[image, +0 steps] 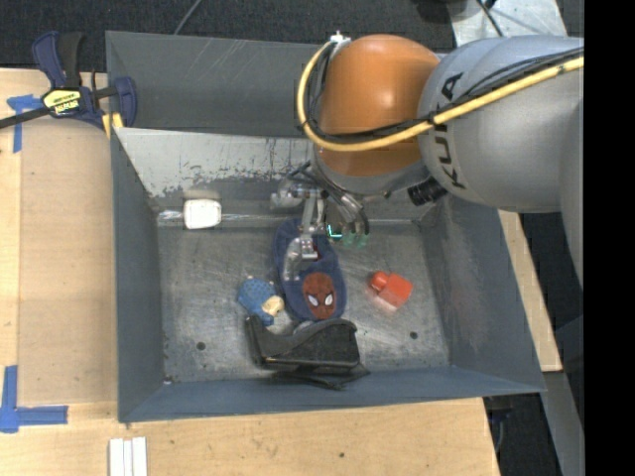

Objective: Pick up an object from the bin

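The thing under the claw is a flat blue oval piece with a red Spider-Man face printed on it [319, 296]. It lies near the middle of the bin's floor, its long axis running from 12 to 6 o'clock. The claw [301, 256] is down over the 12 o'clock end of that piece, and we cannot tell whether it is wide or narrow, nor whether it touches the blue piece. At 6 o'clock from the blue piece, touching its lower end, a black wallet-like case [306, 348] lies flat against the near wall. Just beside it at 9 o'clock sits a small blue-and-yellow lump [260, 299]. An orange block [390, 288] lies apart at 3 o'clock, and a white rounded block [202, 213] rests well apart at 10 o'clock, at the foot of the far wall. The grey metal bin [139, 296] has a scuffed, speckled floor and sloping walls, and the far wall is scratched along its lower edge. Above the claw, the arm's orange cover [372, 97] and grey body [506, 137] reach in from 3 o'clock with a yellow cable [496, 92] along them, hiding the bin's corner at 1 o'clock. Beyond the far rim we see dark ground [248, 3].
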